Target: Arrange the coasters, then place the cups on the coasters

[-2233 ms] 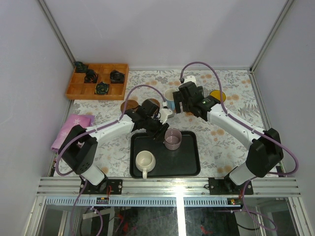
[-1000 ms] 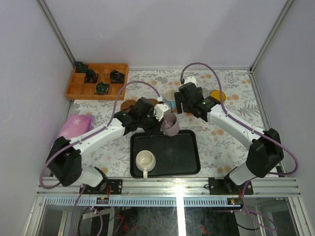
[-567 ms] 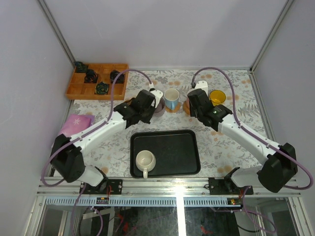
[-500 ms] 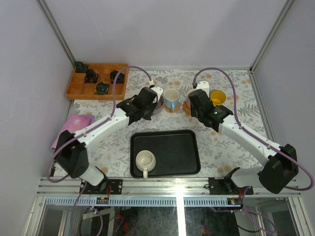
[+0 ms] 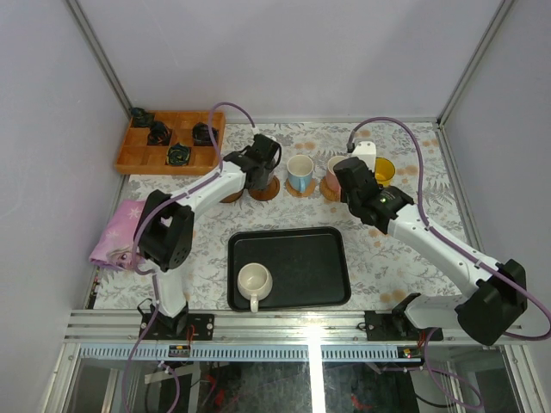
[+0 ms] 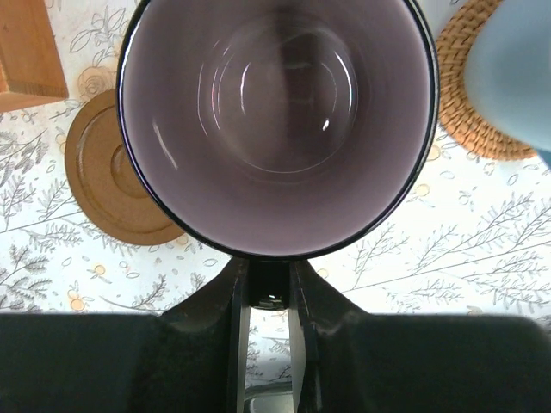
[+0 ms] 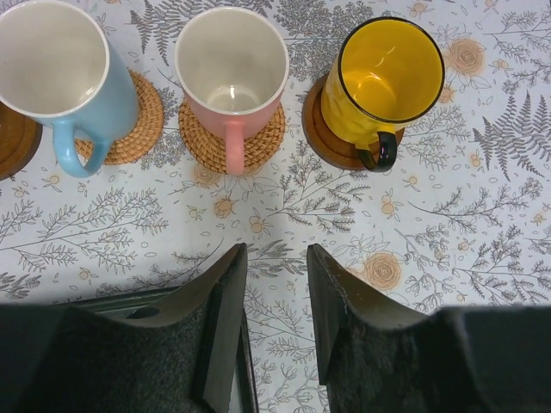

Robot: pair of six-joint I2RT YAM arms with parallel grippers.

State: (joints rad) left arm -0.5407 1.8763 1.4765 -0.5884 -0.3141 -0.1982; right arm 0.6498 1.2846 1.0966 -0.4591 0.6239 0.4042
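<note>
I should lower the mauve cup [image 6: 275, 112] straight and level onto the coaster [image 5: 265, 190], centre it, and only then let go. My left gripper [image 6: 269, 292] is clamped on the cup's near side, with the arm stretched far forward. My right gripper [image 7: 275, 320], jaws apart and empty, hangs just short of the pink cup [image 7: 231, 64].

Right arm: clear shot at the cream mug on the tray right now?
Probably yes. The right gripper is empty, jaws apart; the cream mug stands alone on the black tray, open from above. The left gripper holds the mauve cup over by the coasters, out of the path.
</note>
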